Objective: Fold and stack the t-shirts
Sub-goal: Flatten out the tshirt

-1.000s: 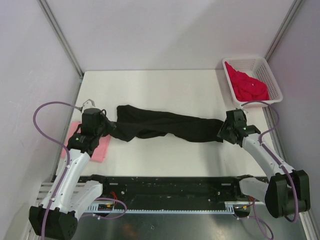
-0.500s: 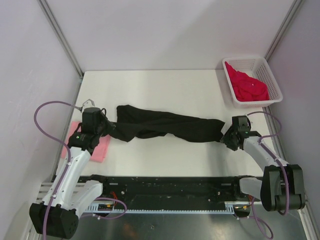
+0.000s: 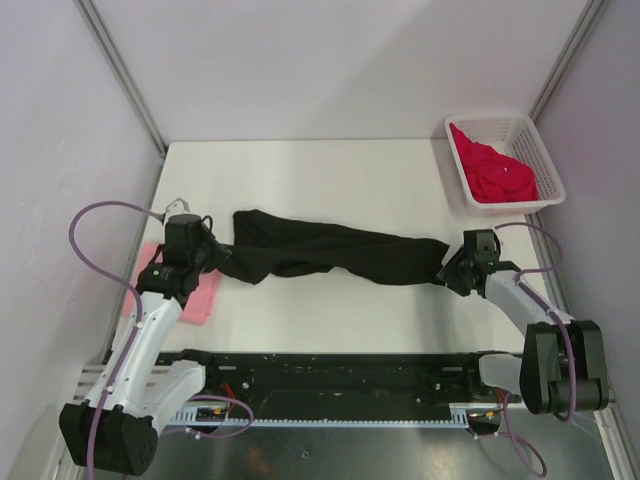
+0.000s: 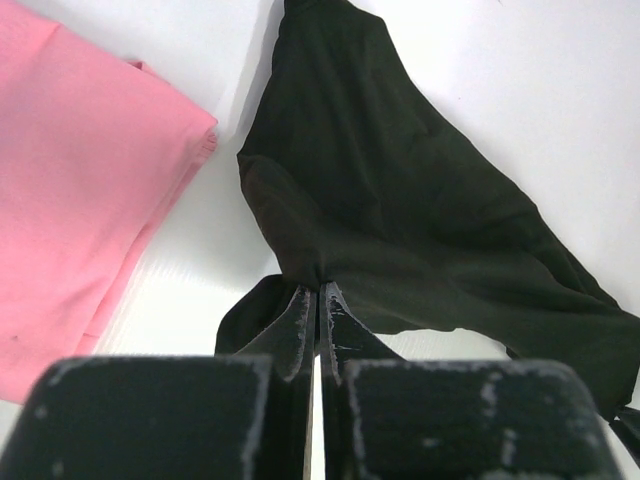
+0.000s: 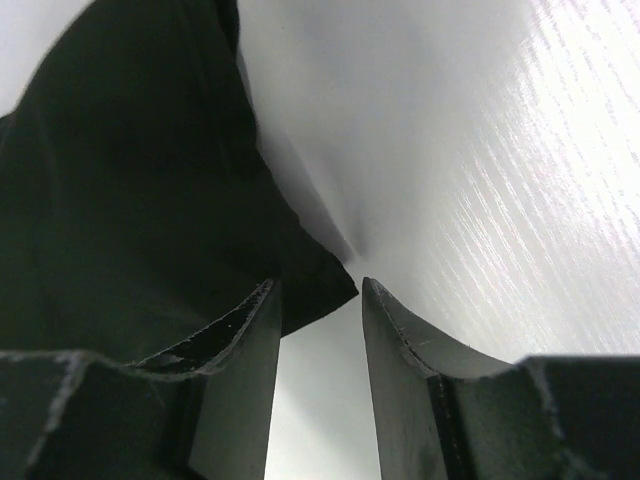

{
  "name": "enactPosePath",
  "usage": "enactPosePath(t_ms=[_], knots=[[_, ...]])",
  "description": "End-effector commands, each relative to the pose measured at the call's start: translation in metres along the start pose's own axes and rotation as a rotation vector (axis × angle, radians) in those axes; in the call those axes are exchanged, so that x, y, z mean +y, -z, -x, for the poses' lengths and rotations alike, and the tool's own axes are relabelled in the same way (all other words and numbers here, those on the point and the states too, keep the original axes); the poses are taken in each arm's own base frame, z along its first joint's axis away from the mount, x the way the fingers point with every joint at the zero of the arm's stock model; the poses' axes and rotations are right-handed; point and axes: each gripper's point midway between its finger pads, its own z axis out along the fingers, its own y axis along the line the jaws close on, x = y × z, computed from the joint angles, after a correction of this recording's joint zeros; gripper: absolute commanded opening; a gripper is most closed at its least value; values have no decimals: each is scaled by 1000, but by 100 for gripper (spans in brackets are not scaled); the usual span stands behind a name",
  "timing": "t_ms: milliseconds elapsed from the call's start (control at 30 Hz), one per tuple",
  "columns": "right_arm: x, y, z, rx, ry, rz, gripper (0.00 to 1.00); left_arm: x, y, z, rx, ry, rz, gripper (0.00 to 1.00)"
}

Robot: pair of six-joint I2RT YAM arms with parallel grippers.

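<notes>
Black soft-cloth t-shirt lies bunched into one long band on the white table, strung between your two hands. Your left gripper has its fingers pressed together with a fold of the black cloth pinched at the tips, so that end is secured. Your right gripper stands with its fingers apart and nothing clamped; a corner of the cloth pokes into the gap from the left finger's side. I judge the step in hand to be taking the second hold so the shirt can be drawn out flat. Ease the right hand forward until more than that thin corner sits between the pads, stay low to the table, then close; a grip on the tip alone is likely to slip once you pull. The shirt's long axis runs straight from your left fingertips to your right ones, broader and more heaped ahead of the left hand and tapering toward the right; I cannot tell which end is collar or hem. A flat light pink cloth t-shirt lies just beside the left hand, on its left, apart from the black cloth. A crimson-red cloth t-shirt sits in the white plastic lattice basket, well beyond your right hand
</notes>
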Motion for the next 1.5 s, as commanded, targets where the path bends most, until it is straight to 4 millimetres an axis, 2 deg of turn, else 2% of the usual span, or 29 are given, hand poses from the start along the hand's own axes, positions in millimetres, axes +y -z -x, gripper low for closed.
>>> enactPosePath(t_ms=[0, 133, 333, 467, 567, 667, 733, 800, 933, 1100, 1333, 1400, 1467], knots=[[6, -13, -6, 24, -12, 13, 42, -11, 6, 22, -61, -11, -29, 0], [-1, -17, -16, 44, 22, -37, 40, -11, 7, 24, -66, -13, -28, 0], [-5, -20, -21, 46, 50, -66, 40, -10, 5, 22, -58, -6, -23, 0], [1, -22, -20, 49, 46, -46, 20, -11, 5, 23, -59, -3, -25, 0], [9, -18, -11, 41, 41, -28, 6, -16, 8, 28, -68, -4, -39, 0], [22, 1, 11, -5, 44, -8, 1, -27, 15, 40, -88, -13, -74, 0], [37, 26, 36, -71, 47, 29, 0, -38, 24, 52, -111, -24, -113, 0], [51, 59, 62, -151, 40, 73, 0, -51, 38, 67, -150, -32, -158, 0], [69, 130, 106, -288, 13, 162, 0, -76, 78, 102, -255, -31, -258, 0], [94, 215, 137, -412, -21, 299, 0, -107, 157, 147, -423, -8, -421, 0], [116, 334, 176, -620, -74, 455, 0, -129, 279, 199, -670, 20, -606, 0], [123, 364, 188, -682, -79, 490, 0, -135, 302, 211, -715, 26, -637, 0], [130, 382, 201, -723, -82, 506, 0, -142, 315, 224, -744, 34, -652, 0]])
